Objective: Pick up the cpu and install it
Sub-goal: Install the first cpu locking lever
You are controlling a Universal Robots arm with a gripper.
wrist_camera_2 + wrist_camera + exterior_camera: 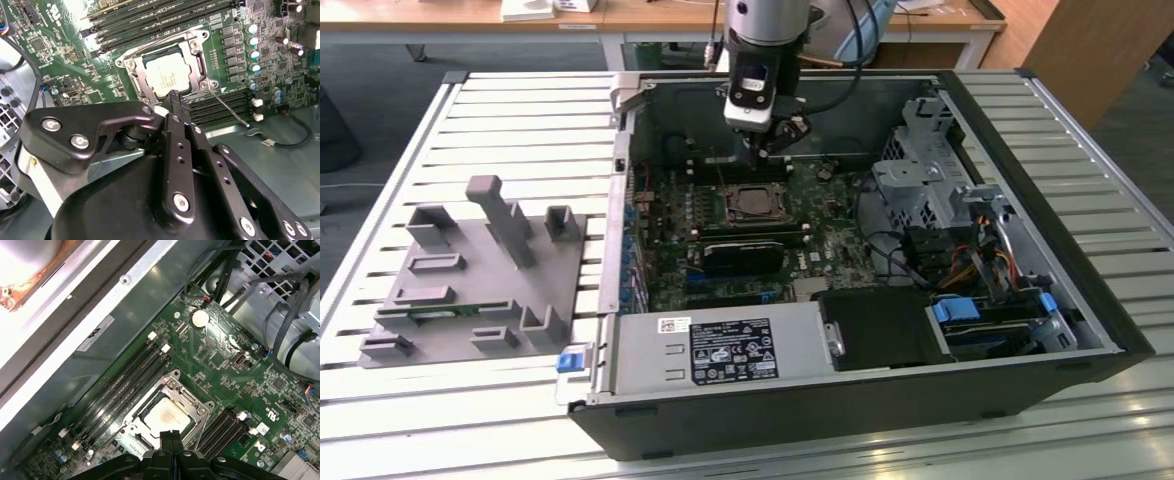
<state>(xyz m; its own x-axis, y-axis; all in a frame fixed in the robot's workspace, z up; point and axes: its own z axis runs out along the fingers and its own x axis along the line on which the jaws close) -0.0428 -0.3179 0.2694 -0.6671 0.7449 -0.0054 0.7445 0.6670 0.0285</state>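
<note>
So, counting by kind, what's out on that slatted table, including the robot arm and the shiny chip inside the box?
Open computer case: 1
Grey holder tray: 1
Robot arm, its fingers shut: 1
cpu: 1
Total: 4

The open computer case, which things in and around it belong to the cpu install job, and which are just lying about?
Belongs to the job:
cpu, lying in its socket
socket frame around it
gripper, just above the socket's edge
motherboard

Just lying about:
grey holder fixture, on the table at the exterior view's left
power supply
drive cage
coin battery
</note>
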